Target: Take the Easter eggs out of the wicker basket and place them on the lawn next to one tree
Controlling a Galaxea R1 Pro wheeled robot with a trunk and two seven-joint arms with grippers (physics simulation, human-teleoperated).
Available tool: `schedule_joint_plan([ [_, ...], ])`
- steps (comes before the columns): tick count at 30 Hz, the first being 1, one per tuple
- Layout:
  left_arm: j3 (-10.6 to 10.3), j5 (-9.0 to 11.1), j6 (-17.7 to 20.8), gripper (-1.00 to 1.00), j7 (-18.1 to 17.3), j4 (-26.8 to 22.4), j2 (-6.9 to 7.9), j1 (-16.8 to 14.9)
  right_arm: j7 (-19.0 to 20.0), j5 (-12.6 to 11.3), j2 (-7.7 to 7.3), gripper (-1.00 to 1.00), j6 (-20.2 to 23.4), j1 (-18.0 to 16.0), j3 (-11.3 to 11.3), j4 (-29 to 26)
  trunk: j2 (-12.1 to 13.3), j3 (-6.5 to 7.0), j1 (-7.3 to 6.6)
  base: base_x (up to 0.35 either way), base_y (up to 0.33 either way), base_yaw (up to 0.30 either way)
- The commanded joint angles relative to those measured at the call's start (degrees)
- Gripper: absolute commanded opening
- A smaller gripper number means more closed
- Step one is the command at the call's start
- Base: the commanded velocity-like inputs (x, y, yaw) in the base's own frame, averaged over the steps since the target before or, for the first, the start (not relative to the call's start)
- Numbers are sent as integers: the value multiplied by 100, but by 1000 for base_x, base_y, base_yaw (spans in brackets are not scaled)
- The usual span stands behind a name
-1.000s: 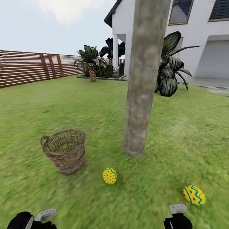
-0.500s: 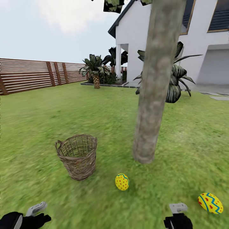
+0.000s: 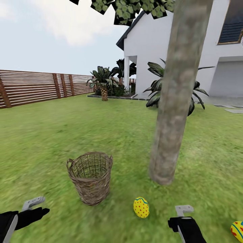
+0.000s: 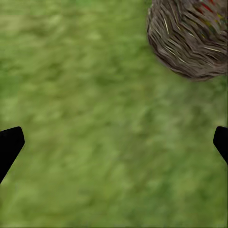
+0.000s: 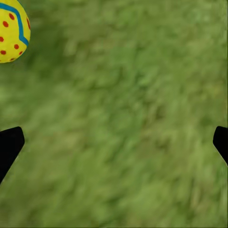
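Observation:
The wicker basket (image 3: 89,179) stands upright on the lawn (image 3: 50,135), left of the tree (image 3: 170,135) trunk. One Easter egg (image 3: 141,207) lies on the grass between basket and trunk, nearer me. A second egg (image 3: 238,231) is cut by the picture's right edge. My left gripper (image 3: 34,208) hovers low at the left, open, with the basket (image 4: 190,38) ahead of its fingers; red and yellow flecks show through the weave. My right gripper (image 3: 181,216) is open over grass, close to the near egg (image 5: 12,31). Both hold nothing.
A brown slatted fence (image 3: 33,87) borders the lawn at the left. A white house (image 3: 148,57) stands behind, with short palms (image 3: 103,81) and a broad-leaved plant (image 3: 158,87) by it. Grey paving (image 3: 233,109) lies at the far right.
The whole view has shifted, so basket, trunk and eggs sit further right and lower in the picture. Their layout on the grass is unchanged. My left gripper shows higher and further left.

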Motion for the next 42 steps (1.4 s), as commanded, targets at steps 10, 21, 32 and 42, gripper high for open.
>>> schedule_joint_plan([
  [10, -5, 23, 72, 100, -17, 450, -23, -58, 2, -35, -34, 100, 19, -4, 10, -8, 321, 160, -177, 148, 267, 0],
  [21, -14, 13, 94, 100, -26, 495, -45, -59, -10, -31, -29, 100, 19, -4, 7, -2, 602, 286, -331, 2, 326, 42],
  [32, -34, 4, 94, 100, -26, 495, -63, -57, -15, -35, -30, 100, 19, -2, 6, -4, 963, 447, -529, 0, 327, 278],
  [42, -43, -16, 86, 100, -17, 503, -160, -58, -6, -43, -35, 100, 19, -5, -14, -25, 1244, 573, -682, 0, 312, 127],
])
